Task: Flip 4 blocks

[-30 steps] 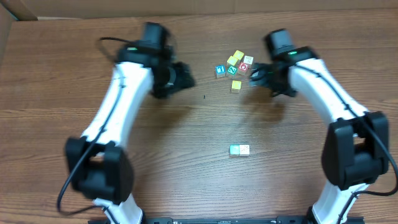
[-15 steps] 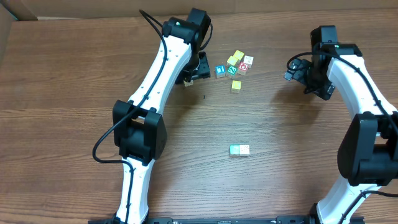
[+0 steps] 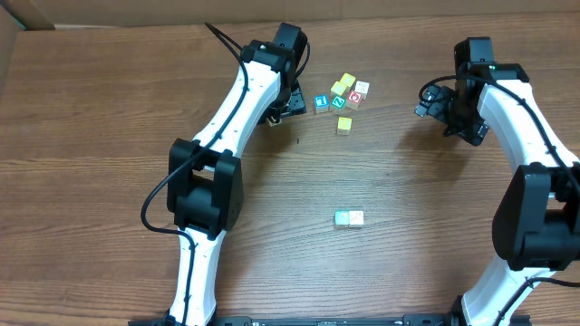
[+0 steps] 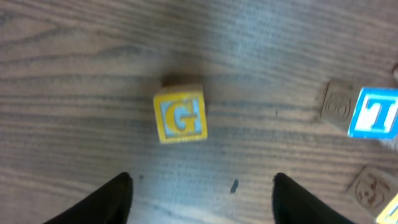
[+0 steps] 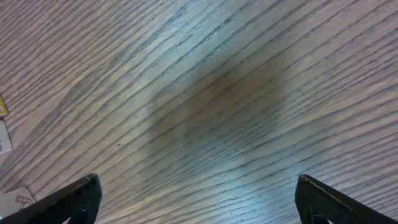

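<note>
Counter (image 3: 91, 181): dark brown wood grain, matte, fills nearly the whole overhead view. Grain runs L-R, no cloth or mat on it.

Nearest the arm bases, toward the R side, two blocks sit touching side by side: a pale teal block (image 3: 342, 218) and a cream block (image 3: 356, 217), well apart from everything else.

Farther out there is a small dark speck (image 3: 298, 140) on the wood, w/ a lone yellow block (image 3: 343, 124) off to its R.

Just beyond sit the task blocks in a tight cluster: green-faced block (image 3: 341, 102), yellow block (image 3: 339, 89), 2nd yellow block (image 3: 348, 81), white block (image 3: 362, 88). A blue block (image 3: 320, 102) is on the cluster's L edge and a red block (image 3: 354, 98) sits in among them.

L tool (image 4: 202, 199) is released, fingers wide, nothing btwn them, hanging just L of the cluster. Its wrist view shows a yellow G block (image 4: 180, 114) resting on the wood ahead of the fingertips, apart from both, G face toward the camera.

R tool (image 5: 199, 199) is also released, spread wide over bare grain, well R of the cluster.

Far L corner, behind the counter: tan cardboard (image 3: 23, 11).
</note>
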Available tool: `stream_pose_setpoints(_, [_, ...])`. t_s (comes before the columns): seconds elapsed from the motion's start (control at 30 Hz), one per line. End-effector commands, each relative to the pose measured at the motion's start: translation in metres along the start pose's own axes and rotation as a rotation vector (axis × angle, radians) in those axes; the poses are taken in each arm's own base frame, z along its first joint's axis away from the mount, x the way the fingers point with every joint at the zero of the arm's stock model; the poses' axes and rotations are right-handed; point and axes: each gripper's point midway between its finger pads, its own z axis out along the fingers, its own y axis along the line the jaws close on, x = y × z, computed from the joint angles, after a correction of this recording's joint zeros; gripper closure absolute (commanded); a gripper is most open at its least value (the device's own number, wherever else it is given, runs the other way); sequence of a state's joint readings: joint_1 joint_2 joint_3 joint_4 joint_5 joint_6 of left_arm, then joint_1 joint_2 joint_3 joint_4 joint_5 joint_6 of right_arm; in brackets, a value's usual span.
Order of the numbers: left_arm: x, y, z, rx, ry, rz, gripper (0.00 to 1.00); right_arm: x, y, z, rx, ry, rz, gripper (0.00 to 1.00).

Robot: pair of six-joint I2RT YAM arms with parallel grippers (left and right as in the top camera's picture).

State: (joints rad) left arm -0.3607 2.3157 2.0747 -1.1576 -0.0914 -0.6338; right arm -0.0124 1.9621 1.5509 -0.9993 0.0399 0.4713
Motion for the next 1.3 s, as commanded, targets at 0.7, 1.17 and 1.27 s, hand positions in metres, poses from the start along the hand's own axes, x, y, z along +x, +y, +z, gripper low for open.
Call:
stream_pose_setpoints(0.7, [-0.001, 0.014, 0.056, -0.013, -0.03, -0.043, 0.58, -0.002, 0.002, -0.002, -0.008, -0.005, 0.008, 0.0])
stream_pose_setpoints(1.17, [-0.008, 0.006, 0.063, 0.05, -0.05, -0.035, 0.67, -0.002, 0.002, -0.002, -0.008, -0.005, 0.008, 0.0])
stream_pose_setpoints(1.27, [-0.007, 0.004, 0.062, 0.094, -0.021, -0.047, 0.69, -0.002, 0.002, -0.002, -0.008, -0.005, 0.008, 0.0])
